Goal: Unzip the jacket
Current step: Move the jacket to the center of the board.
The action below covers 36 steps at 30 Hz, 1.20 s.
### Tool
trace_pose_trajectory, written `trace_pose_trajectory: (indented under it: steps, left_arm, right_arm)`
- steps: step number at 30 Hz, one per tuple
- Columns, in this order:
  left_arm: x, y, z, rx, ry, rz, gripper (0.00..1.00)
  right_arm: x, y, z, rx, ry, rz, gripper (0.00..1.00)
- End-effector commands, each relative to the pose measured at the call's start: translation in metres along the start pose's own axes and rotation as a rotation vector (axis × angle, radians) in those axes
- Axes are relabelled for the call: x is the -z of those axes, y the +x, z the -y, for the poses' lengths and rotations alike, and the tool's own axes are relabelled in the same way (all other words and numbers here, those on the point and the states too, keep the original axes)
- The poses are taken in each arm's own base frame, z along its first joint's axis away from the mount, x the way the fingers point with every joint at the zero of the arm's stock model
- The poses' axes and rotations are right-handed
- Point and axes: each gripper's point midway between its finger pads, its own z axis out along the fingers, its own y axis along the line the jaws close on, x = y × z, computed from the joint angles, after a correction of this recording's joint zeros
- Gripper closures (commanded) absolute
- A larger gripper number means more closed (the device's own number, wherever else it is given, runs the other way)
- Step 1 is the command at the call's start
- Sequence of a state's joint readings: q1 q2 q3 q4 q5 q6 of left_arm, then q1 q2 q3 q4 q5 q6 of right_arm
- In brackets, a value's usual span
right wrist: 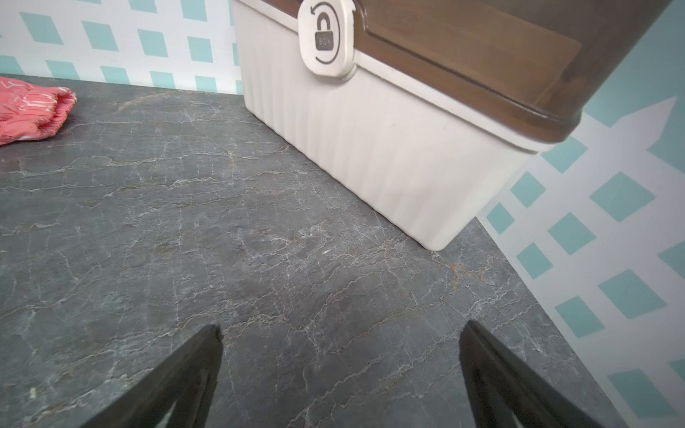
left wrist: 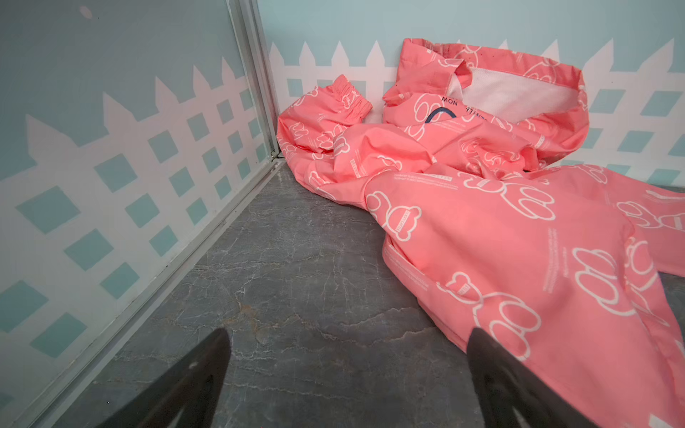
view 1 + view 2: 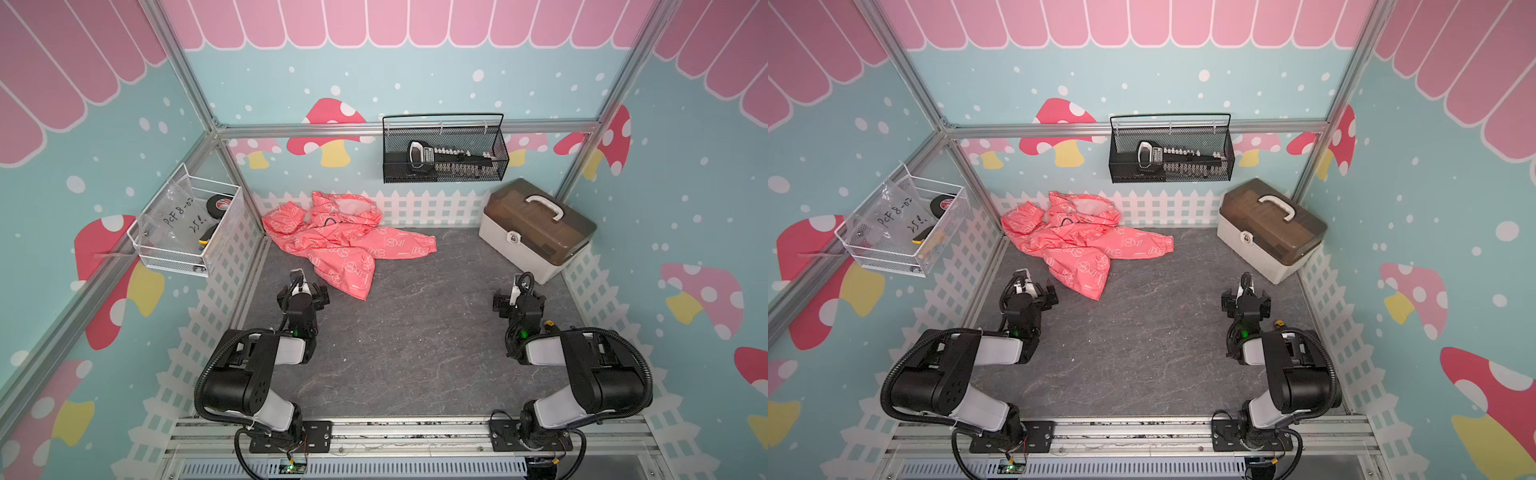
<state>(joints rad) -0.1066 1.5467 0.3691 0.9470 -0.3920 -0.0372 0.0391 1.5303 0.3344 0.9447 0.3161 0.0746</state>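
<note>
Both arms sit low over the grey table (image 3: 415,340). The left pincer (image 2: 347,335) has its two dark fingers spread wide with only bare tabletop between them; it grips nothing. The right pincer (image 1: 341,326) is spread just as wide and also holds nothing.

The jacket (image 3: 332,241) lies crumpled directly ahead of the left pincer and a little to its right side, bunched into the far corner. Its hood is propped open against the back wall, showing white lining, and one sleeve trails out flat toward the middle of the table. The nearest hem lies just beside the left pincer's right finger; in both top views I see a small gap there, so no contact. I cannot make out the zipper among the folds.

From the right pincer the jacket is well off to the left; only the sleeve cuff shows. Close ahead of that pincer stands a cream box (image 1: 370,148) with a brown lid, latch facing me.
</note>
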Motion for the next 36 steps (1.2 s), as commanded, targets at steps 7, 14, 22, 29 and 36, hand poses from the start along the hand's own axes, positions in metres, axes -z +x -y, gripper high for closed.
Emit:
trace_pose_trajectory:
  steps: [7,14,22,29,36]
  left_arm:
    - [-0.004,0.002,-0.001,0.008,0.028,-0.021,0.01]
    - [-0.006,0.002,-0.007,0.034,0.014,-0.027,0.0]
    - [-0.006,0.002,-0.008,0.035,0.013,-0.027,0.0]
    - [0.055,-0.082,0.065,-0.254,0.056,0.155,0.0]
    - [0.104,-0.124,0.071,-0.121,0.076,0.159,0.0]
  right_arm:
    - [-0.001,-0.007,-0.003,0.012,-0.015,0.016,0.01]
    - [-0.001,-0.008,-0.003,0.012,-0.017,0.018,0.01]
    - [-0.002,-0.007,-0.003,0.011,-0.016,0.015,0.01]
    - [0.023,-0.023,0.016,0.004,0.124,0.107,0.01]
    - [0.066,-0.146,0.001,-0.301,-0.115,0.219,0.01]
